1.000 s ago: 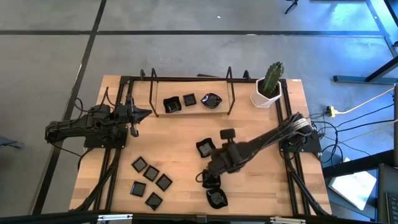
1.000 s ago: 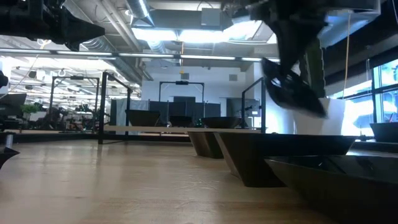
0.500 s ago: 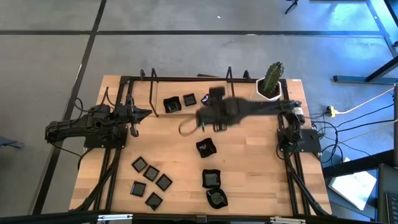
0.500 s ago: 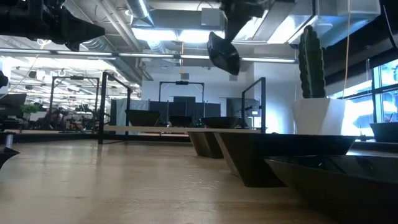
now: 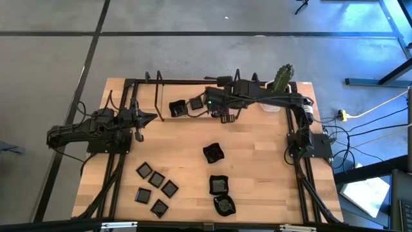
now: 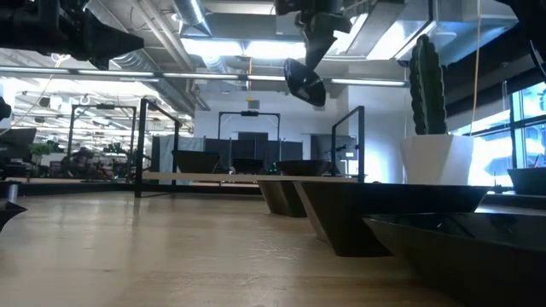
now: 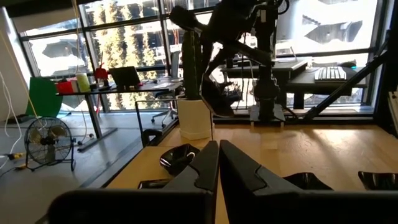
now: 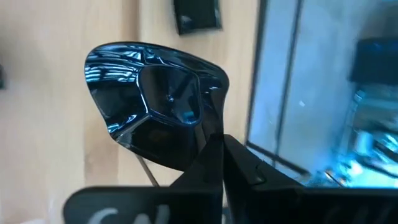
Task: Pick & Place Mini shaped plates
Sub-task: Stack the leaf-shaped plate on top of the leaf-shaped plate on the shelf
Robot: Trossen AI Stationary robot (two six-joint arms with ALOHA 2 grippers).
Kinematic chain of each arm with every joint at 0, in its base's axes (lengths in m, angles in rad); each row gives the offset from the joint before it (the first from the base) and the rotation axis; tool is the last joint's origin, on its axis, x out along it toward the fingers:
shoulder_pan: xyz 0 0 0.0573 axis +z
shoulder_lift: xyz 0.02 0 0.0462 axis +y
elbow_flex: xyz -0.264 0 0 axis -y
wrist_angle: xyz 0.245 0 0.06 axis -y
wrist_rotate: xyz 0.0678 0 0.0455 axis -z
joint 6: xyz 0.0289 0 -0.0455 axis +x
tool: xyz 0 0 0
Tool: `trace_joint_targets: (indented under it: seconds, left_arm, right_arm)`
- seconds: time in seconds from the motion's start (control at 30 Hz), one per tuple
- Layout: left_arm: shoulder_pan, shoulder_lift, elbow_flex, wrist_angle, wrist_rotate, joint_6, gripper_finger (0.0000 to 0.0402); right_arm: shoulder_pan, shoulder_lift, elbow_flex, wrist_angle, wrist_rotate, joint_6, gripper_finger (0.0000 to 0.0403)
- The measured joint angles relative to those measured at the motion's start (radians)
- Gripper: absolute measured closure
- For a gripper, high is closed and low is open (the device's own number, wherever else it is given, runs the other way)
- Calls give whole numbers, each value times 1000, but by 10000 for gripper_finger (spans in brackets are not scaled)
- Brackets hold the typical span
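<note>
On plate (image 8: pixel 152 102): no lettering (possibly glare-hidden)

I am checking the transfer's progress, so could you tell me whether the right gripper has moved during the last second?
Yes. The right gripper, shut on a wavy-edged plate, swung from the table's near edge to the rack.

Wooden table top (image 5: pixel 187 145), light butcher-block planks. White pot (image 6: pixel 437 159) holding a green columnar cactus (image 5: pixel 281 78), set at a far corner of the table. Black metal frame rails (image 5: pixel 158 96) mounted along the far edge.
</note>
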Motion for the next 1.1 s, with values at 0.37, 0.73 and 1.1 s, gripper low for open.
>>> trace_joint_targets:
  seconds: [0.37,0.73,1.1]
  left_arm:
    - [0,0,1,14,0,-18,392]
    - [0,0,1,15,0,-45,389]
    - [0,0,-87,125,-89,-106,389]
  right_arm:
    - [-94,0,2,66,-147,-33,403]
    - [-101,0,-1,35,-173,-14,403]
    - [-110,5,-2,147,-162,-309,403]
